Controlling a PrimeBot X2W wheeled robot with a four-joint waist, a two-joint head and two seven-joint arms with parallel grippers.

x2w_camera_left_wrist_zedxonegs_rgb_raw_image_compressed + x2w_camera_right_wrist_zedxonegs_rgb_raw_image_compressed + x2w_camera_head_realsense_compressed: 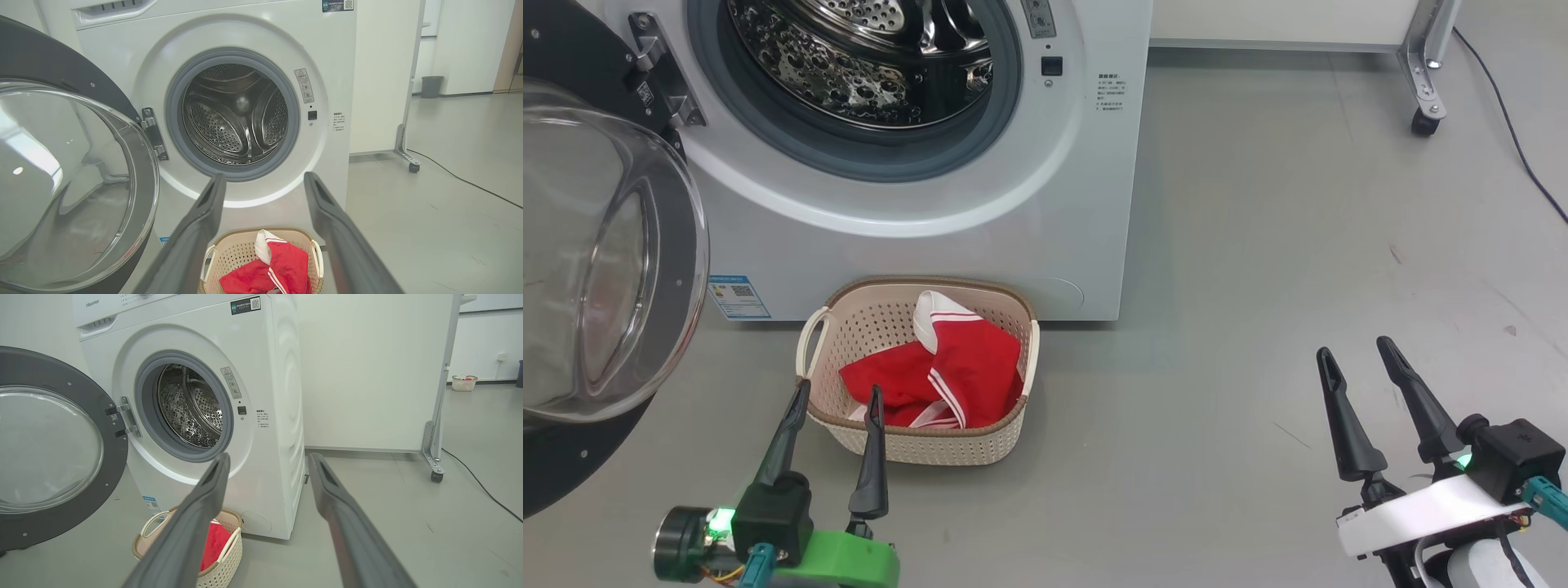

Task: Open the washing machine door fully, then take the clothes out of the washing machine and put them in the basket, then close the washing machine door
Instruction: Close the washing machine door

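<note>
And there it was: the washing machine door hung wide open on its hinge at the machine's left side, black ring and bulging clear glass turned out over the grey floor. The white washing machine stood with its porthole uncovered, and the steel drum inside showed shiny perforated metal. Down on the floor, the cream basket sat tight against the foot of the machine's front, below the porthole and just right of the small blue label. The clothes were in the basket, a bunched red heap with white stripes, one white-trimmed fold rising toward the back rim. The left gripper hovered at the basket's near left corner with its jaws spread and nothing between them. From the head camera one fingertip lined up with the rim by the left loop handle and the other with the red cloth, though I couldn't tell whether either touched. The right gripper sat well off to the right over bare floor, jaws spread as well and holding nothing, well apart from both basket and machine. Beyond the machine's right side a metal leg on a small wheel stood on the floor under a white panel, and a black cable trailed along the floor's far right edge.
</note>
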